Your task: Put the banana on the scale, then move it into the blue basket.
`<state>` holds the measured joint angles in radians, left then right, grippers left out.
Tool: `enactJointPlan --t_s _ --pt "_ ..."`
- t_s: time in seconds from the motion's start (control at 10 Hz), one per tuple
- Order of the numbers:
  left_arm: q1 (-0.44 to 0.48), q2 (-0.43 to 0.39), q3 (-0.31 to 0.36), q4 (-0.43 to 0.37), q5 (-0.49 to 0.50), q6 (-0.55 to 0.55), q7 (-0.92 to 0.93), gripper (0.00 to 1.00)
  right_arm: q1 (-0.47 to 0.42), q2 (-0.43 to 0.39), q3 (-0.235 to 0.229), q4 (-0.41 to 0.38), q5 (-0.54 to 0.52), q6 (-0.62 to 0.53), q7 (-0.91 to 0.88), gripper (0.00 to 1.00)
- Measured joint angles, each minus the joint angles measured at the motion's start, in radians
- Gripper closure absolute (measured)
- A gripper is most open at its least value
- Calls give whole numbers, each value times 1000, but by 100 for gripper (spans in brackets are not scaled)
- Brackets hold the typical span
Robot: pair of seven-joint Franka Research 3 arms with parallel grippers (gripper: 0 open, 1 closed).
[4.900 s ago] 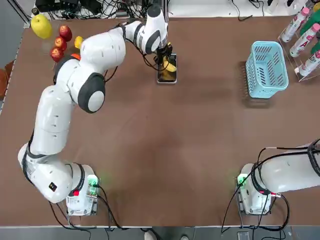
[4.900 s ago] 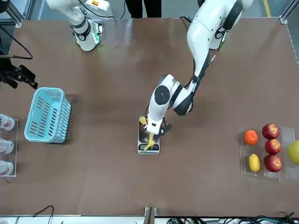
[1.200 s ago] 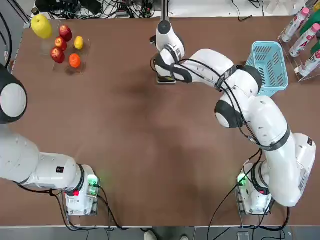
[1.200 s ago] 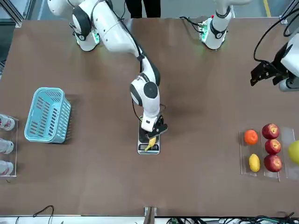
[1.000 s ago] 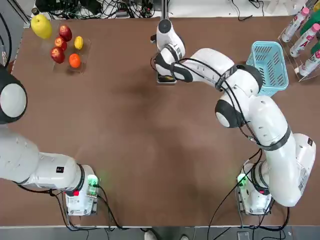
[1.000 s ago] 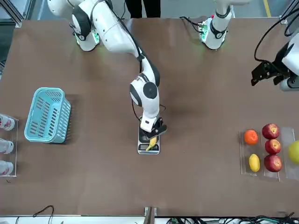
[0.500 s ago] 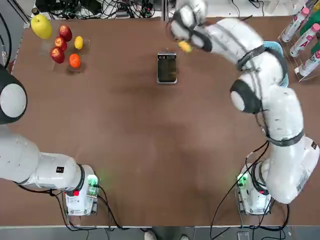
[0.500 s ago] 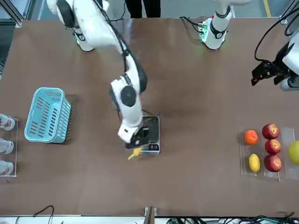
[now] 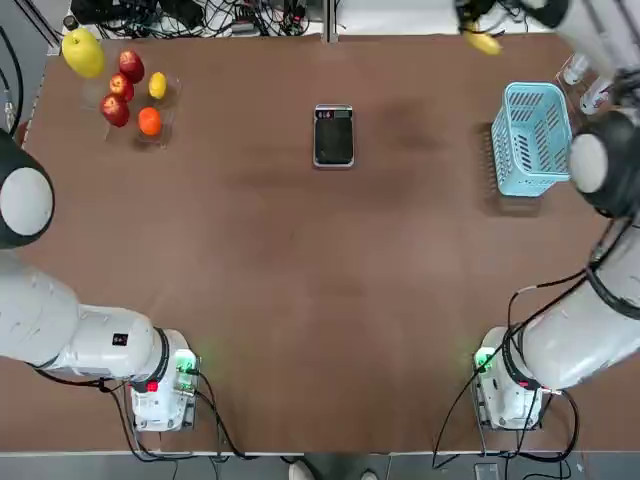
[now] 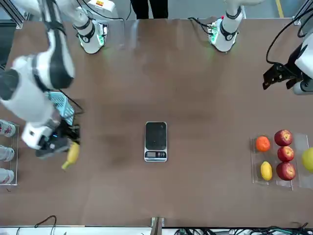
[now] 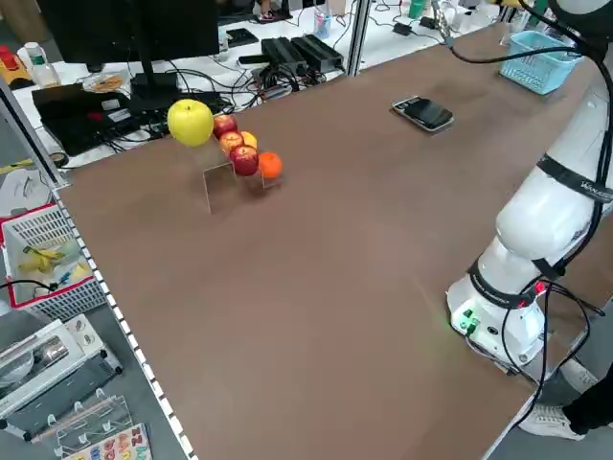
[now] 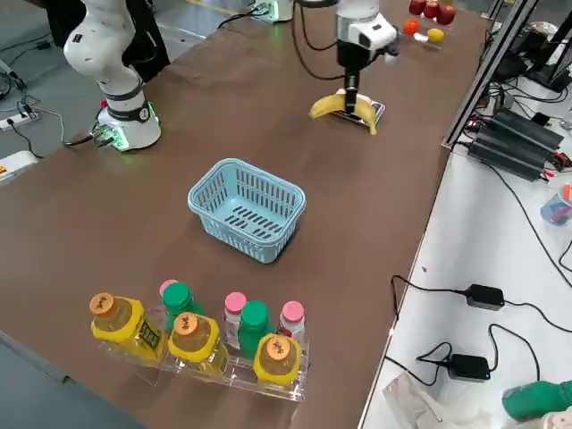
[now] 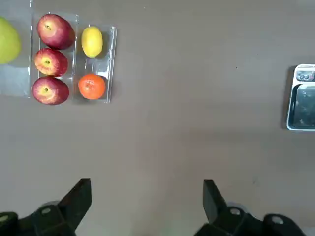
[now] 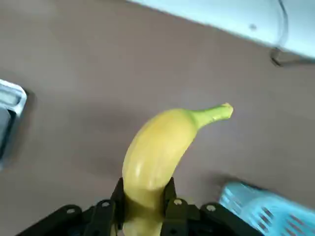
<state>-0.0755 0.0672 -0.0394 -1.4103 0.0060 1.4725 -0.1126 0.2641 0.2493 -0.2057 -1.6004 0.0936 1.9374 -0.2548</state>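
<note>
The right end effector (image 14: 145, 184) is pressed in on the banana (image 14: 152, 162), pinching it with the stem end free. It holds the fruit above the far side of the worktop (image 9: 300, 260); from overhead, the banana shows beyond the blue basket (image 9: 533, 140) and a little to the robot's left of it. The basket stands upright, with no banana in it.

Just beside the basket, on the robot's right, a clear rack (image 12: 268, 386) takes up that side. It carries yellow-collared bottles (image 12: 277, 357) with orange caps, plus green bottles (image 12: 255, 322) and pink-capped bottles (image 12: 235, 308). The right arm (image 9: 600, 320) reaches over part of this rack in the overhead view.

The scale (image 9: 333, 140) lies flat and bare, well apart from the basket, with open worktop between them.

The left end effector (image 13: 147, 184) is parked off to the robot's left, fingers spread around nothing. On the far left, a clear tray (image 13: 109, 81) holds an orange (image 9: 149, 121), a small yellow fruit (image 9: 157, 85) and three red apples (image 9: 122, 87), with a large yellow-green fruit (image 9: 83, 52) next to them. Past the far edge run tangled black cables (image 9: 220, 18).
</note>
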Motion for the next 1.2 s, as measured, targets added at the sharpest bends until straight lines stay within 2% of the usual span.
enactJointPlan --t_s 0.2,0.3,0.5,0.7,0.8,0.9,1.0,1.1,1.2 --pt "0 0 -1 0 -1 0 0 0 -142 -98 6 -107 -2 -99 -54 66" --pt "0 0 -1 0 -1 0 0 0 -212 -108 8 -156 -2 -94 -82 66" --pt "1 0 1 0 -1 0 0 0 -317 -92 13 -278 0 16 -131 66" --pt "2 0 2 0 -1 0 0 0 -354 -51 17 -358 2 106 -159 66" --pt "2 0 2 0 -11 0 0 0 -355 -31 21 -363 6 121 -160 72" --pt "2 0 2 0 -27 0 0 0 -355 -22 27 -363 12 128 -160 72" --pt "2 0 2 0 -33 0 0 0 -354 -21 30 -363 19 129 -160 66" --pt "2 0 3 0 -33 0 0 0 -354 -21 31 -360 23 129 -160 54" --pt "2 0 3 0 -33 0 0 0 -354 -21 31 -358 24 129 -160 37"
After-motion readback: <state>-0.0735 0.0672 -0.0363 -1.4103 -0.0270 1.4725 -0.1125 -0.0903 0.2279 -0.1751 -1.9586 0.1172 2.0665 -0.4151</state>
